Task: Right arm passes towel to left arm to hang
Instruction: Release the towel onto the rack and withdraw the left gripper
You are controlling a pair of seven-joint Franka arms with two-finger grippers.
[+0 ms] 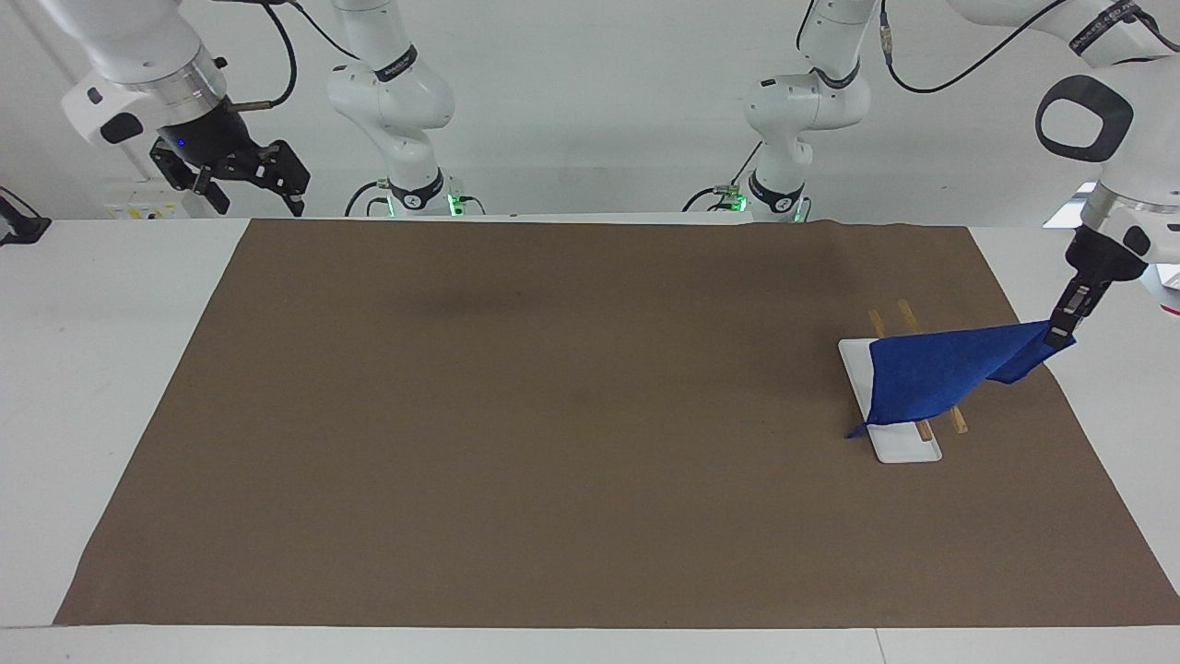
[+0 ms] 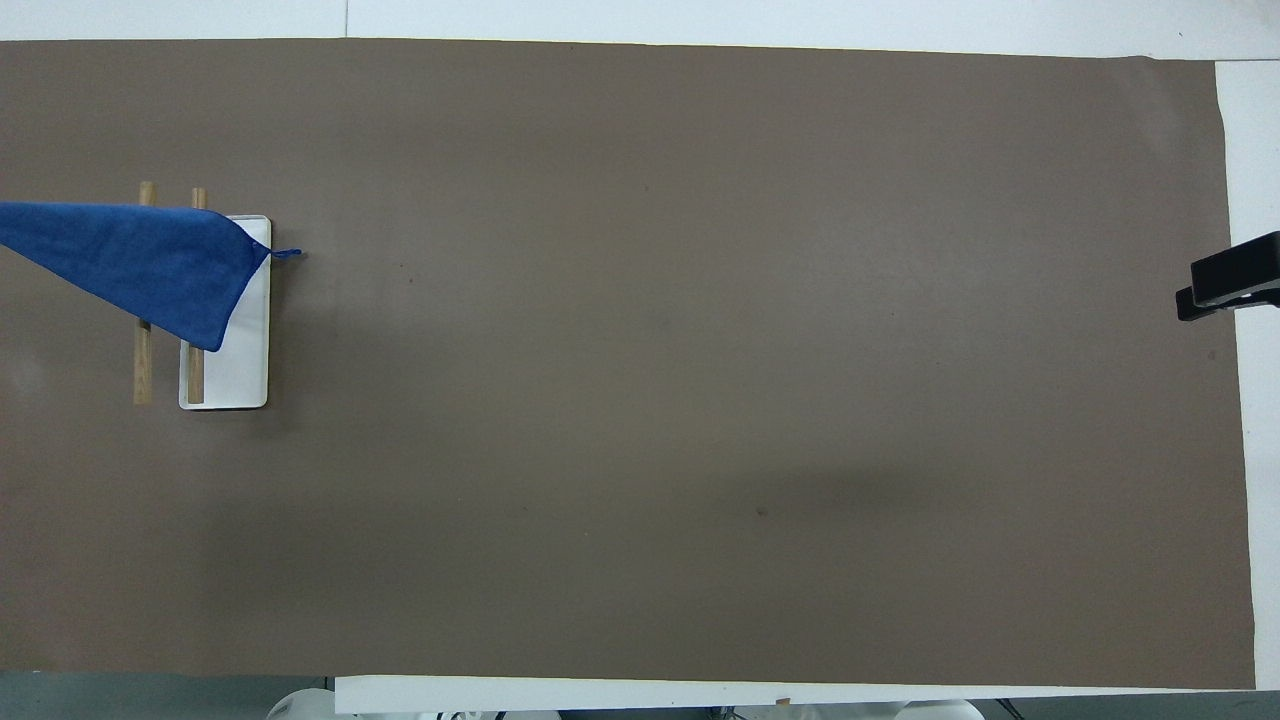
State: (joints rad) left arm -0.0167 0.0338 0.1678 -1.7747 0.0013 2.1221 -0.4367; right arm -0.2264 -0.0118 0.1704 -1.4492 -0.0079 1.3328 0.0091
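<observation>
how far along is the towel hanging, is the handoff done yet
Handoff looks done: the right gripper is open, empty and raised at its own end of the table. In hand: the left gripper is shut on a corner of the towel, which lies draped across the rack's wooden bars. Left: let go, so the towel hangs on its own.
</observation>
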